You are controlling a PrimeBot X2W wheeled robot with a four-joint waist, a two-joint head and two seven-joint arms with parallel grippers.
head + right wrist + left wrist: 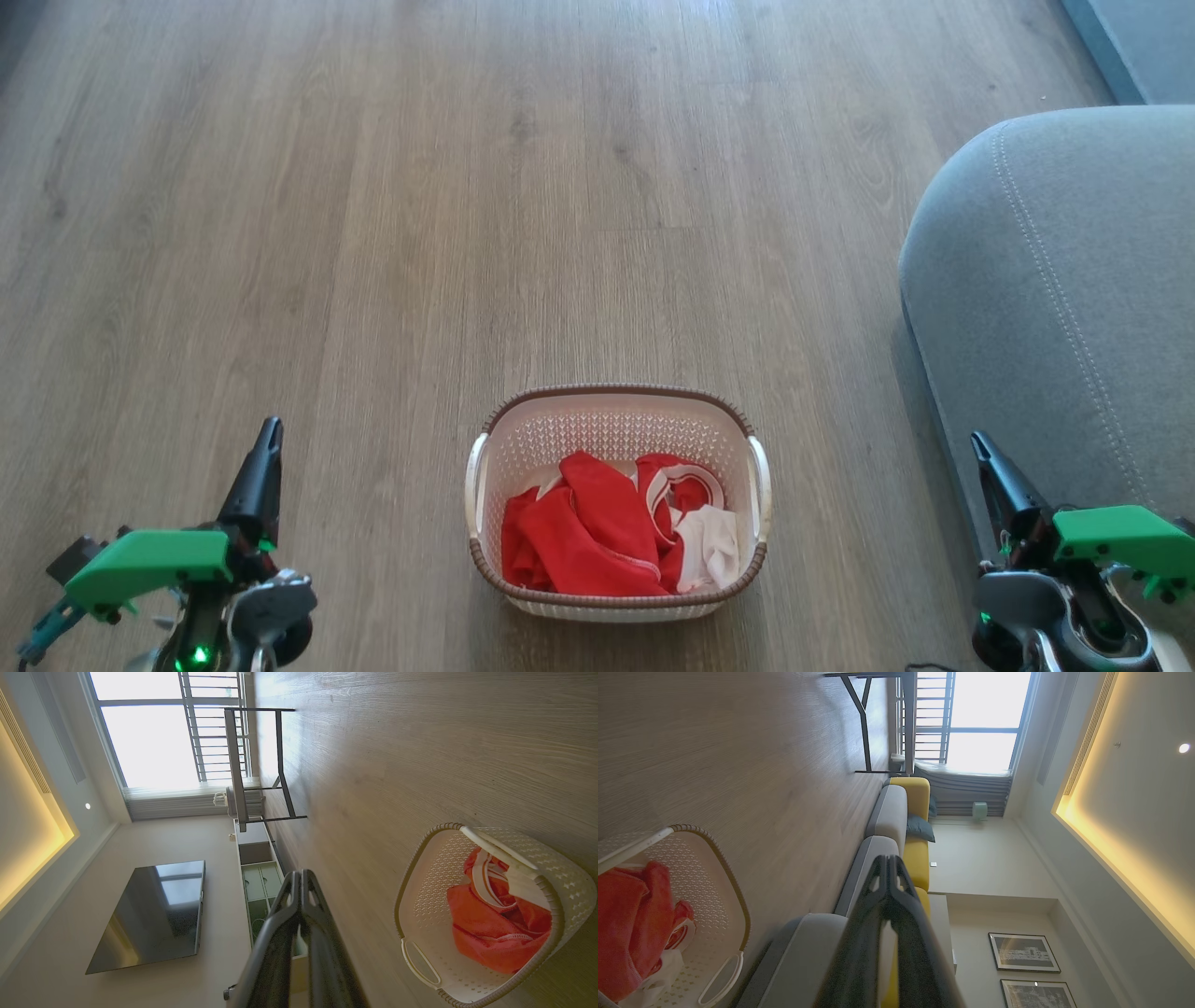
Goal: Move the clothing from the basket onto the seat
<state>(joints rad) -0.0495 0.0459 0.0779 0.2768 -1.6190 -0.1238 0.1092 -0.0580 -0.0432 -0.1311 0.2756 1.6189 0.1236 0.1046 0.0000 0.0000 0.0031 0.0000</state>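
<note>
- red clothing (597, 537) heaped in cream basket (616, 392) on wood floor (373, 233)
- left gripper (888, 858): fingers together, empty
- right gripper (301, 873): fingers together, empty, near grey seat (1055, 308)

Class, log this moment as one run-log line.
phase: pre-grasp | clothing: in basket | seat: right of basket | left gripper: shut, empty | right gripper: shut, empty

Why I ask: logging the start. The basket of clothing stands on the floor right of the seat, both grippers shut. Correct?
No: the head view shows the basket left of the seat, not right. The rest holds: clothing in it, on the floor, left gripper and right gripper shut.
</note>
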